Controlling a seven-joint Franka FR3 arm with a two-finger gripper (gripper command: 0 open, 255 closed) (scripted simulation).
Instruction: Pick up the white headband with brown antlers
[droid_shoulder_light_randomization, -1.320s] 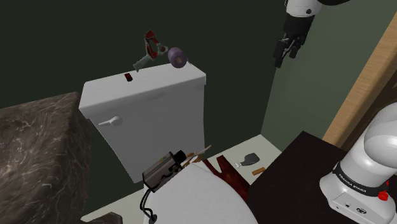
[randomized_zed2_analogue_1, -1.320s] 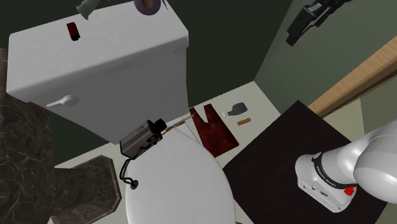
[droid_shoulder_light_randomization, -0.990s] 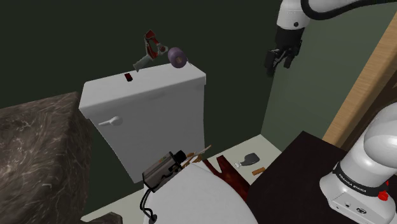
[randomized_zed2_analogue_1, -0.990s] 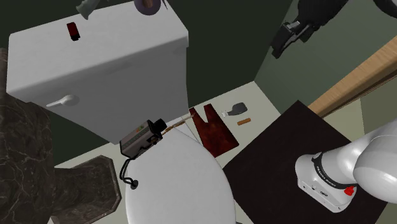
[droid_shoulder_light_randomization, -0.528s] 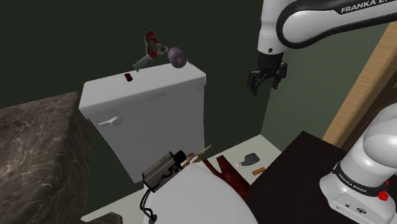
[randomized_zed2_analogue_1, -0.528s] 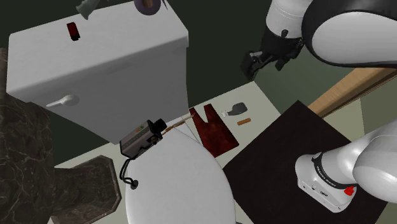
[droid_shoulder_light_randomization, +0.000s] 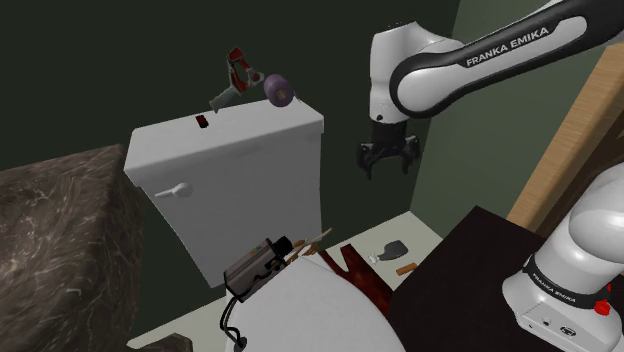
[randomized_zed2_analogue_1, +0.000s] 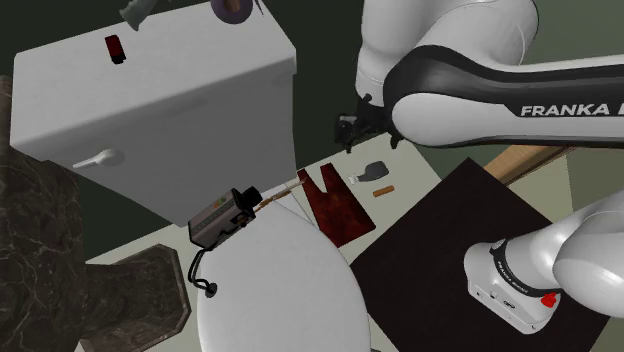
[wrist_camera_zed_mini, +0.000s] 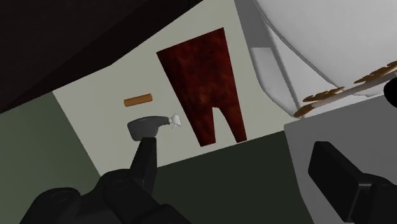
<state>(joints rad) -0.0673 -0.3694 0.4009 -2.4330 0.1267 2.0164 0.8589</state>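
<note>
While the gripper (droid_shoulder_light_randomization: 388, 166) hangs in the air beside the white toilet tank (droid_shoulder_light_randomization: 240, 190), I see its two fingers spread wide with nothing between them, and the wrist view shows them well apart too. The headband (droid_shoulder_light_randomization: 306, 246) lies low at the foot of the tank, at the back edge of the white toilet lid (droid_shoulder_light_randomization: 320, 310), just beside a grey camcorder (droid_shoulder_light_randomization: 255, 268). I can make out thin white and brown bits of it in the shoulder view, and its brown antlers (wrist_camera_zed_mini: 316, 97) by the lid's rim in the wrist view. On the pale floor that the gripper looks down on, I see a dark red flat piece (wrist_camera_zed_mini: 203, 83), a small grey thing (wrist_camera_zed_mini: 147, 126) with a white tip and a short orange stick (wrist_camera_zed_mini: 138, 100). The gripper is high above the headband and well apart from it
</note>
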